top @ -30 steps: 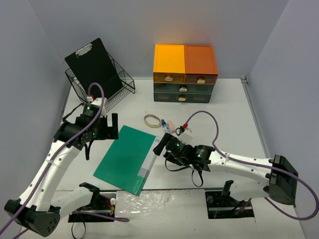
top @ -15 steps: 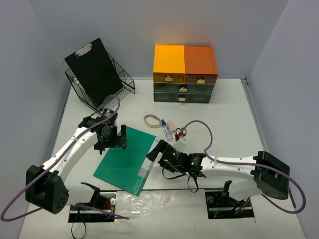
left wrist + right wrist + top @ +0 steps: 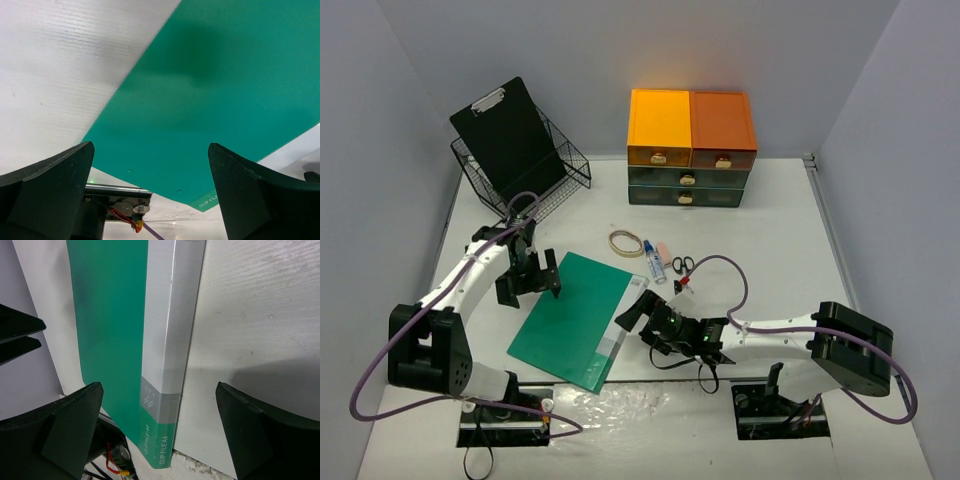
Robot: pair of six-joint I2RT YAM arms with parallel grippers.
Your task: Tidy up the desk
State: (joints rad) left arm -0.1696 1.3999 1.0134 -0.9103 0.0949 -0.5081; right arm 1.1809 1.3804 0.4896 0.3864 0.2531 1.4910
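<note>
Matt white desk (image 3: 780,250), smooth green plastic folder (image 3: 575,315), black metal wire basket (image 3: 570,166)

A green folder (image 3: 570,325) lies flat on the white tabletop (image 3: 770,240). The left pincer (image 3: 530,288), jaws spread wide, hangs over its far left edge. The right pincer (image 3: 636,310), also spread, is at its right edge.

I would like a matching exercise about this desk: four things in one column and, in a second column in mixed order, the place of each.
Things:
1. clipboard
2. green file
3. drawer unit
4. scissors

Places:
a. lying flat on the near part of the desk
b. standing in the wire basket
c. beside the small bottle
d. at the far edge, in the centre

Pairs: 1-b, 2-a, 3-d, 4-c
</note>
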